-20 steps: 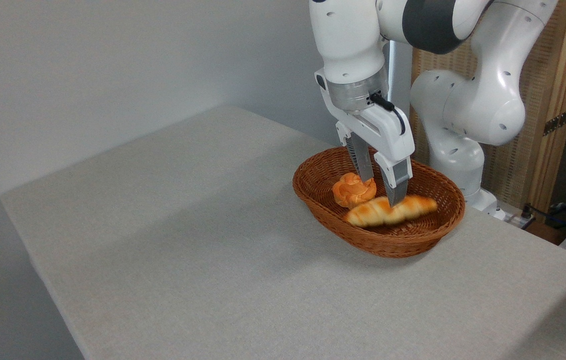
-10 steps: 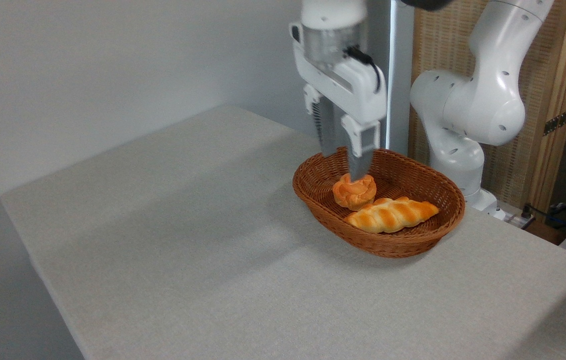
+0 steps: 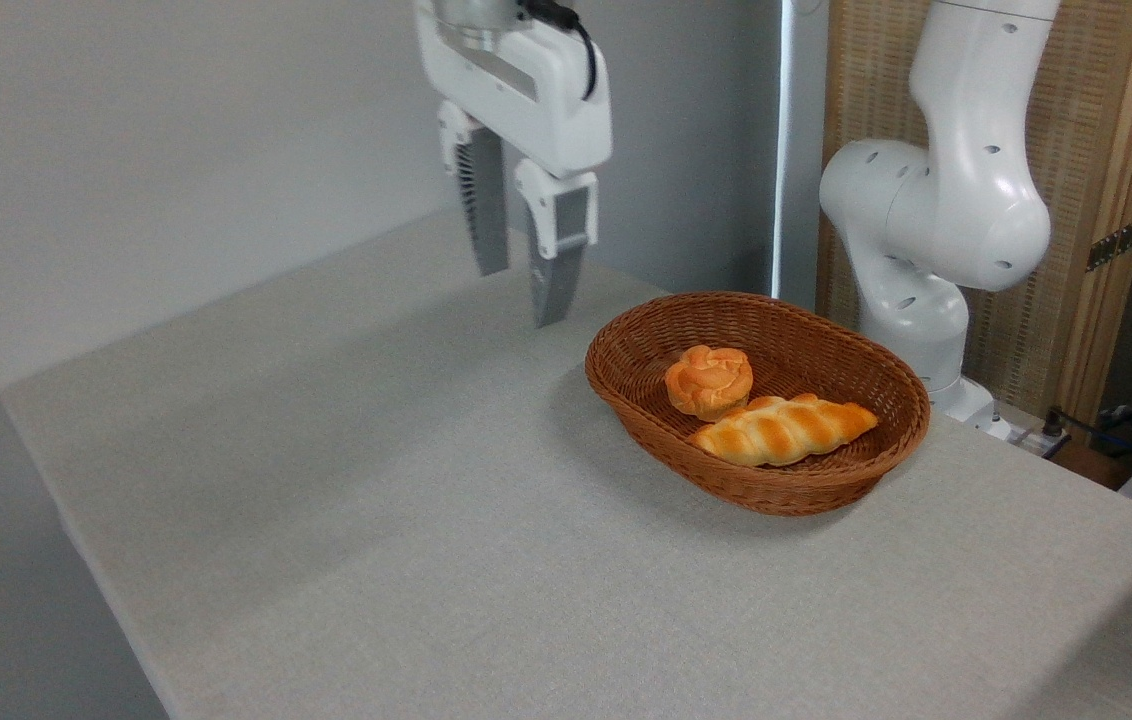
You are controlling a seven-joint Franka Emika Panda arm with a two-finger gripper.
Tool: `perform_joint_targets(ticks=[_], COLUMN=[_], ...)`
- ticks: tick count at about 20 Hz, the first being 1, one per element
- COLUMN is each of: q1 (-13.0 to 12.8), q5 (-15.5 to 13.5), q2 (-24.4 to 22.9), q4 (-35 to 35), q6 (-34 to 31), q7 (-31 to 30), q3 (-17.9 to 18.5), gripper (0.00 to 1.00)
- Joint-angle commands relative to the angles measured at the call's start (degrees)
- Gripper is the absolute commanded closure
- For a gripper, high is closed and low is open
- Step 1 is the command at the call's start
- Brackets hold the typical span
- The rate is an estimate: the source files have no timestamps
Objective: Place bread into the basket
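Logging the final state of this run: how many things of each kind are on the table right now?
Braided loaf: 1
Round bun: 1
Wicker basket: 1
Total: 3, with both breads lying inside the basket and the open gripper holding nothing.

The bread (image 3: 784, 430) lay flat inside the basket (image 3: 831, 485), a long braided loaf, golden-orange with browned ridges and pointed ends, stretched lengthwise along the near side. The basket, oval and reddish-brown wicker with low flared sides and a braided rim, sat upright on my table.
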Motion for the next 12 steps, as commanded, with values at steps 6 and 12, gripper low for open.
perform_joint_targets(ticks=[6, 12], q1=[0.21, 0.21], q5=[-0.85, -0.85], q2=[7.95, 8.74], q4=[9.62, 9.62], q6=[-2.41, -2.41], q7=[-7.79, -12.97], q3=[-1.64, -2.43], gripper=[0.00, 0.00])
